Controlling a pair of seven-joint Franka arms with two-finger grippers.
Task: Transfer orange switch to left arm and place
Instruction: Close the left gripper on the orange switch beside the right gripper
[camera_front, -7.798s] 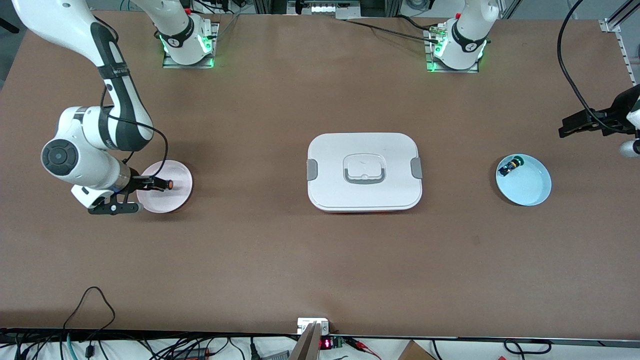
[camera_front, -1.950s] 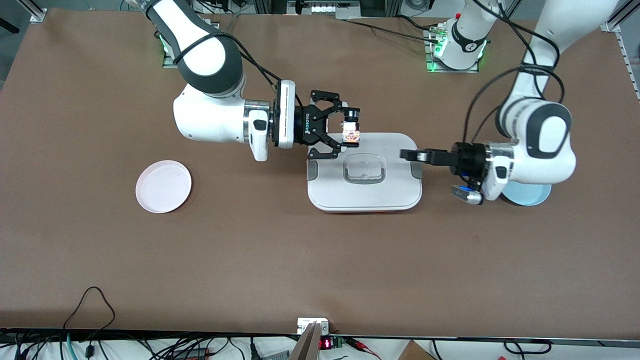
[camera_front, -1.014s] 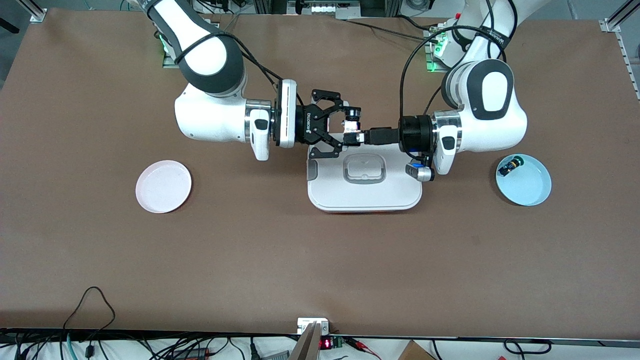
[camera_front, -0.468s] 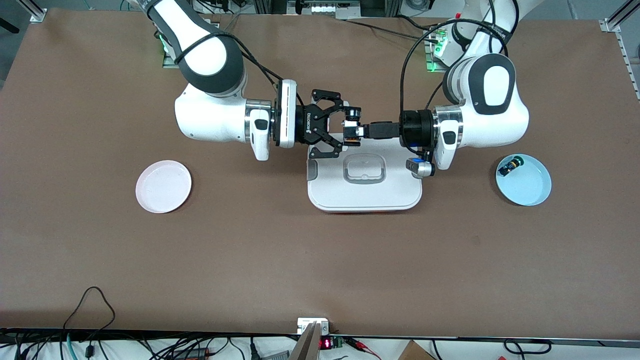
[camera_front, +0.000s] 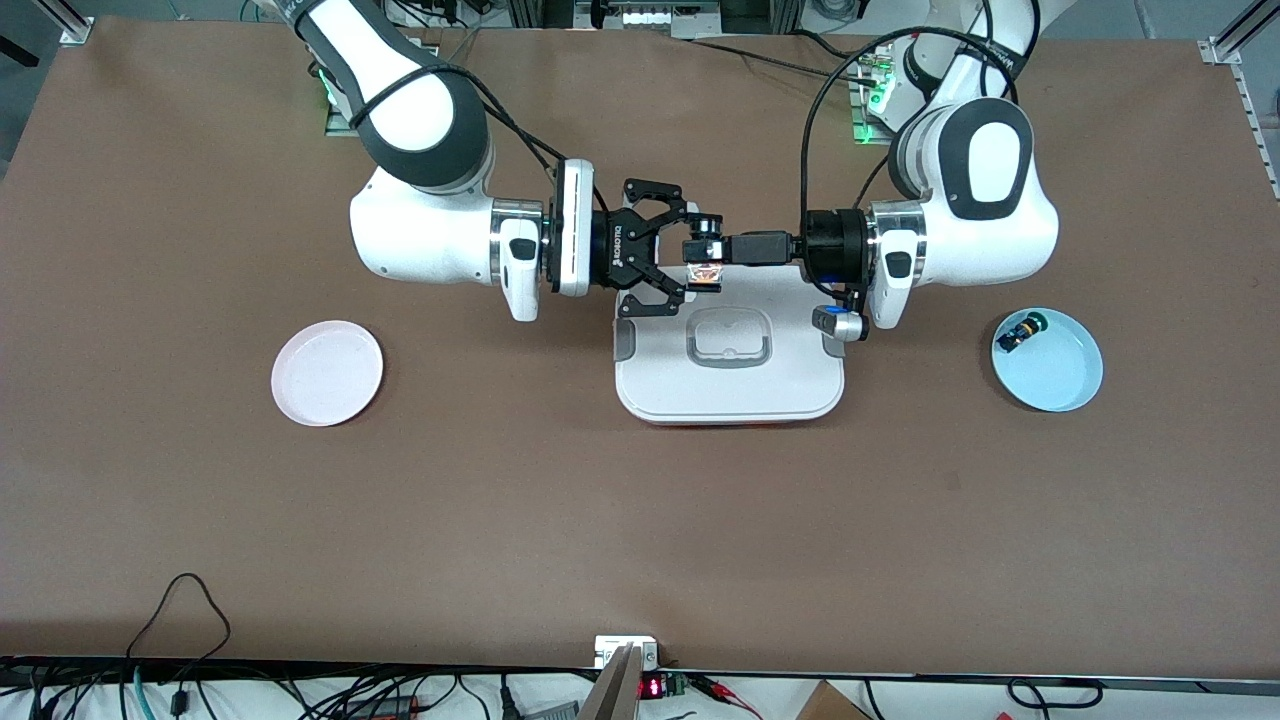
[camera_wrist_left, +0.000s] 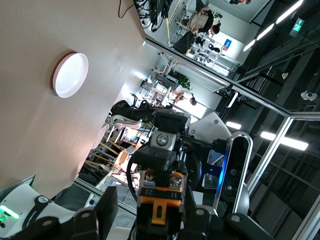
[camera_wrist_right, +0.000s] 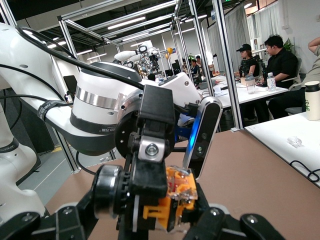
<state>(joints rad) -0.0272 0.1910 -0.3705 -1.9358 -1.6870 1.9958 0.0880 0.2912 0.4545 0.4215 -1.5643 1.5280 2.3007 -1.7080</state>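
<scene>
The orange switch (camera_front: 704, 268) hangs in the air over the edge of the white box (camera_front: 730, 392) that lies farthest from the front camera. My right gripper (camera_front: 700, 256) is shut on it and holds it level. My left gripper (camera_front: 733, 249) reaches in from the left arm's end and meets the switch head-on. In the left wrist view the switch (camera_wrist_left: 160, 200) sits between my left fingers (camera_wrist_left: 107, 212), which are open, with a gap on one side. In the right wrist view the switch (camera_wrist_right: 176, 196) shows its orange body, with a black left finger (camera_wrist_right: 150, 170) beside it.
A pink plate (camera_front: 327, 372) lies toward the right arm's end of the table, also in the left wrist view (camera_wrist_left: 70, 75). A blue plate (camera_front: 1062, 385) toward the left arm's end holds the green-capped switch (camera_front: 1022, 330). Both arms stretch over the box.
My left arm has swung in from beside the blue plate, and its gripper now reaches the switch. My right gripper has brought the switch from the pink plate to over the box.
</scene>
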